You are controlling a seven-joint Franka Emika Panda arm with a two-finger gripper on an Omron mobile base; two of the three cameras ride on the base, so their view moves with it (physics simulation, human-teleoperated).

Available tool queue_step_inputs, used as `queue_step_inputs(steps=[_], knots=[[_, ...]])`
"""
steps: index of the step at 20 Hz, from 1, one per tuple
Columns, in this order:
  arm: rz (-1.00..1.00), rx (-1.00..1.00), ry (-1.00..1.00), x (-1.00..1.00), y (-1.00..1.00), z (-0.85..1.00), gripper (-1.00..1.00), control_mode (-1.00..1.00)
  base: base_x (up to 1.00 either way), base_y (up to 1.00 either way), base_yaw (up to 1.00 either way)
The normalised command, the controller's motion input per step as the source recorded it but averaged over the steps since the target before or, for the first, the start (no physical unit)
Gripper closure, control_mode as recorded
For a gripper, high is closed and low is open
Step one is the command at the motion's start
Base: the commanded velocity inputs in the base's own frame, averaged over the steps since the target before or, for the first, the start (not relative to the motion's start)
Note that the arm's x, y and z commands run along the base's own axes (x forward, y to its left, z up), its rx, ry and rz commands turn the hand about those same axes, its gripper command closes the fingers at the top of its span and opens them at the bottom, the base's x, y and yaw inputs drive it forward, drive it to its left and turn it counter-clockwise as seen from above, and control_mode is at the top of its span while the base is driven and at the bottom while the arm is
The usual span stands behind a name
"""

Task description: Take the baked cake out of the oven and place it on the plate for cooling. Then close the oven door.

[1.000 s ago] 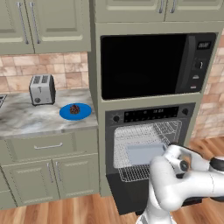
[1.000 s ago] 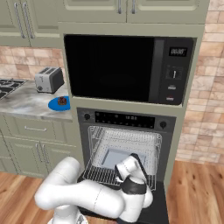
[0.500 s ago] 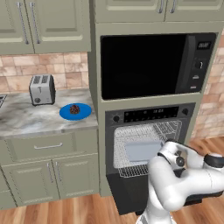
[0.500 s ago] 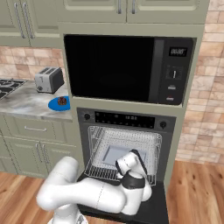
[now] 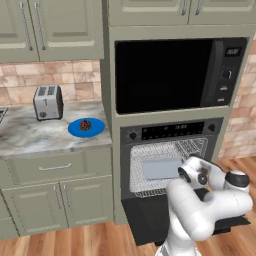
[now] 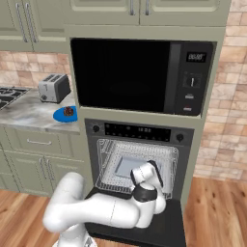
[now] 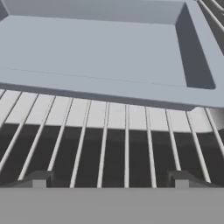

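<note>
- Cake (image 5: 85, 124), small, dark brown and lumpy, sits on the blue plate (image 5: 75, 131) on the marble surface (image 5: 30, 135), left of the oven column; in the right base view the cake (image 6: 69, 112) and plate (image 6: 60, 116) lie at about 9 o'clock from the oven.
- Toaster (image 5: 48, 102) stands at roughly 10 o'clock from the plate, near it but apart, against the brick wall.
- Oven (image 5: 172, 131), black with two round knobs and a display strip, sits under the microwave (image 5: 175, 75).
- Oven door (image 6: 164, 226) hangs dropped open, lying flat and low in front of the cavity.
- Wire rack (image 6: 108, 164) shows inside the open cavity, with a shallow grey tray (image 5: 157, 168) resting on it.
- Pincer (image 7: 109, 178) is spread wide with nothing between its tips, which rise at 7 and 5 o'clock in the hand view, pointing over the rack bars (image 7: 105, 135) toward the near rim of the tray (image 7: 109, 52).
- Arm bends in front of the open oven, its hand close to the mouth of the cavity, above the lowered door.
</note>
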Motion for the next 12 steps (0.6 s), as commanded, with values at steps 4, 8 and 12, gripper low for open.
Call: queue_step_inputs(steps=[4,8,12], knots=[[0.0,0.0,0.0,0.33,0.09,-0.2,-1.0,-1.0,0.0,0.0,0.0],[0.0,-0.01,0.0,0.33,0.09,-0.34,-1.0,-1.0,0.0,0.0,0.0],[0.0,-0.01,-0.02,0.26,0.1,-0.45,-1.0,-1.0,0.0,0.0,0.0]])
